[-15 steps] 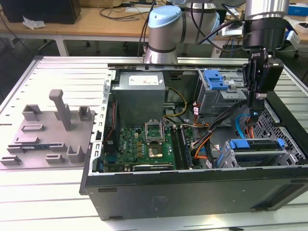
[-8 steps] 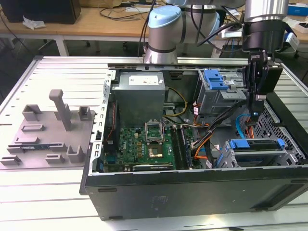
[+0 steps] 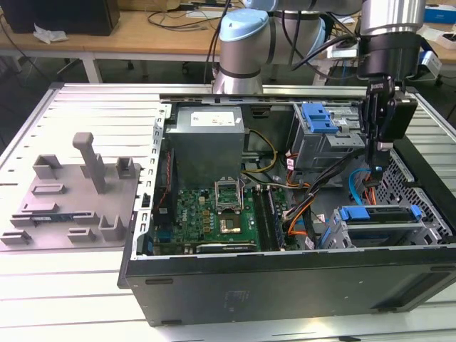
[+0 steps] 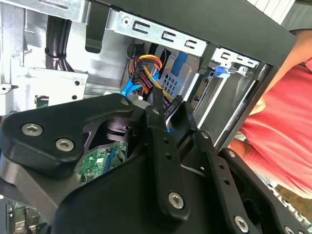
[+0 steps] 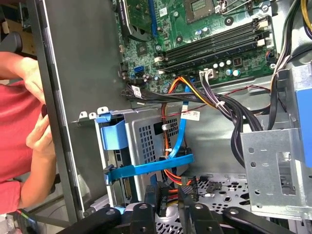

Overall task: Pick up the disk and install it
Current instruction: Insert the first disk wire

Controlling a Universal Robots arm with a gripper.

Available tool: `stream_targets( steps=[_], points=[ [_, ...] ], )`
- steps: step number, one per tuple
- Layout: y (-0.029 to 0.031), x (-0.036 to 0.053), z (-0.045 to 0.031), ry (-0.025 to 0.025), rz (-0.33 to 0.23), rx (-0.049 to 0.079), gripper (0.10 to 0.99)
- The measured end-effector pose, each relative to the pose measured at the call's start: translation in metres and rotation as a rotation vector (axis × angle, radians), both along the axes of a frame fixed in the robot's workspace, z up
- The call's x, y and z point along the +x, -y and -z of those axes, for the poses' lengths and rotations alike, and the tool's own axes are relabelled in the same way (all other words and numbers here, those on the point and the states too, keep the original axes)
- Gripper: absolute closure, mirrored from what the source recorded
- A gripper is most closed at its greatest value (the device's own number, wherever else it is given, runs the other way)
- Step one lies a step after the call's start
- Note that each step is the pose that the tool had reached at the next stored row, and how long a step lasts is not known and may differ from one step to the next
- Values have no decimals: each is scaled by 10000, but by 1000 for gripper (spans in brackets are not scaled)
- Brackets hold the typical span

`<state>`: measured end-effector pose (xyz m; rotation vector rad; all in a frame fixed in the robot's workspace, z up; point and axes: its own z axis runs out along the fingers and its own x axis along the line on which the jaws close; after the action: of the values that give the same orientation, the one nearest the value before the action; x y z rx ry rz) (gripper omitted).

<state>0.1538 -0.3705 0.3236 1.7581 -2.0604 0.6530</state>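
Pincer (image 5: 169, 191) hangs slightly open and empty, right among the cables (image 5: 192, 92) beside the disk (image 5: 146, 169). It could easily snag a wire and yank it loose.

The gripper (image 3: 375, 168) hangs inside the open black computer case (image 3: 285, 285) on the slatted table (image 3: 71, 285), above a blue cable (image 3: 354, 187), between the blue-tabbed drive cage (image 3: 320, 142) and the blue-framed disk (image 3: 377, 214), with the motherboard (image 3: 214, 214) toward the exterior view's left.

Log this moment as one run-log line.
pincer: low inside case, next to drive cage | disk: in cage, apart from pincer
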Motion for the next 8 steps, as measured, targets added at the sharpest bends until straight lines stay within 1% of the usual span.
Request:
stream_targets(
  steps=[1, 2, 5, 8],
  points=[
    [0, -1, 2, 1, 0, -35, 847],
    [0, -1, 6, 1, 0, -95, 910],
    [0, -2, 10, 0, 1, -225, 918],
    [0, -2, 11, 0, 1, -234, 918]
  ],
)
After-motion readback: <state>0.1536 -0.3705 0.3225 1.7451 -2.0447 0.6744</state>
